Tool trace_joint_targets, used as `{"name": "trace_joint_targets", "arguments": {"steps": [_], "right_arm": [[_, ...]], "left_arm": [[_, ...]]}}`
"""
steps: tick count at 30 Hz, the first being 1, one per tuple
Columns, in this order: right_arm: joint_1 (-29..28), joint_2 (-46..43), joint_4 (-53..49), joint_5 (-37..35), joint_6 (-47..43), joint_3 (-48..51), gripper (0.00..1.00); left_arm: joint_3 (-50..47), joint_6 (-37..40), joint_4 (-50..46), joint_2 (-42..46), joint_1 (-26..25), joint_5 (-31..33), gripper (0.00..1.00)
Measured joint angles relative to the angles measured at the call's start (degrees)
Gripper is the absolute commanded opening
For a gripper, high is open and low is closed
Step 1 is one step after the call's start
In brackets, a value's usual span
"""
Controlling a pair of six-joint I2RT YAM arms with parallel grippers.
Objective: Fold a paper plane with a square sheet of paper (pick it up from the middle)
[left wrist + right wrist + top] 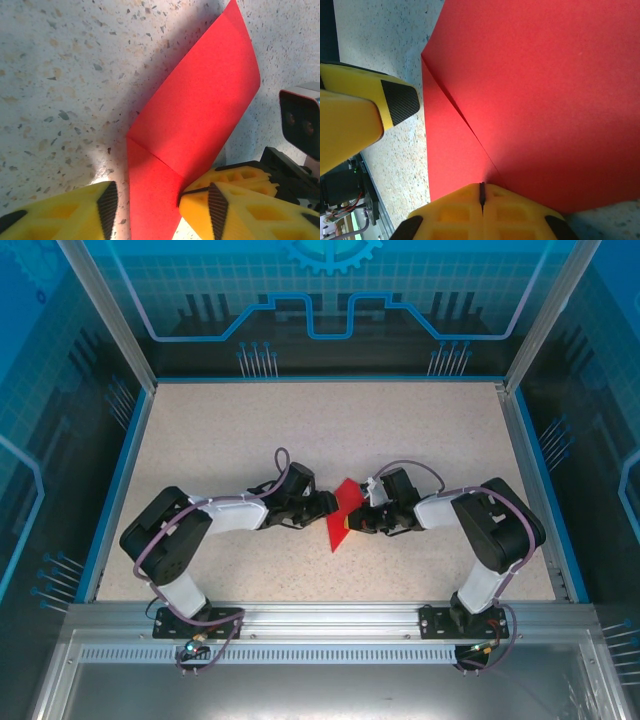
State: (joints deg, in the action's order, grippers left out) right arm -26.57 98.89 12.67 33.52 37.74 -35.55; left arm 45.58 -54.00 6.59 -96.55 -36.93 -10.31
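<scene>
The square sheet of paper (343, 512) is bright red and creased, and lies at the middle of the table between both grippers. One flap (200, 110) rises off the table above a diagonal crease. My left gripper (162, 200) is open and straddles the sheet's lower part; both its fingers stand clear of the paper. In the top view the left gripper (328, 506) comes in from the left. My right gripper (481, 192) is shut, pinched on the sheet (535, 100) where the crease ends; from above the right gripper (360, 522) is at the sheet's right side.
Speckled beige tabletop (330, 420) with a blue rim and an aluminium frame around it. The right arm's wrist camera (301, 117) sits close to my left gripper's right side. A left finger (365, 110) shows beside the sheet in the right wrist view.
</scene>
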Motion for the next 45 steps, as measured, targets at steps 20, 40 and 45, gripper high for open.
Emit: {"name": "trace_joint_targets", "arguments": {"steps": [20,40,45], "right_arm": [[0.37,0.02,1.18,0.63,-0.02,0.63,0.00],[0.55,0.28,1.25,1.18,-0.02,0.57,0.00],[0.74,0.44,1.14,1.53,-0.02,0.42,0.00]], "left_arm": [[0.13,3.15,-4.90,-0.07,-0.04,3.23,0.34],[2.32,5.53,-3.78,-3.15,-0.22,2.56,0.11],[4.15,7.65,-6.10,-3.15,-0.26,2.58,0.08]]}}
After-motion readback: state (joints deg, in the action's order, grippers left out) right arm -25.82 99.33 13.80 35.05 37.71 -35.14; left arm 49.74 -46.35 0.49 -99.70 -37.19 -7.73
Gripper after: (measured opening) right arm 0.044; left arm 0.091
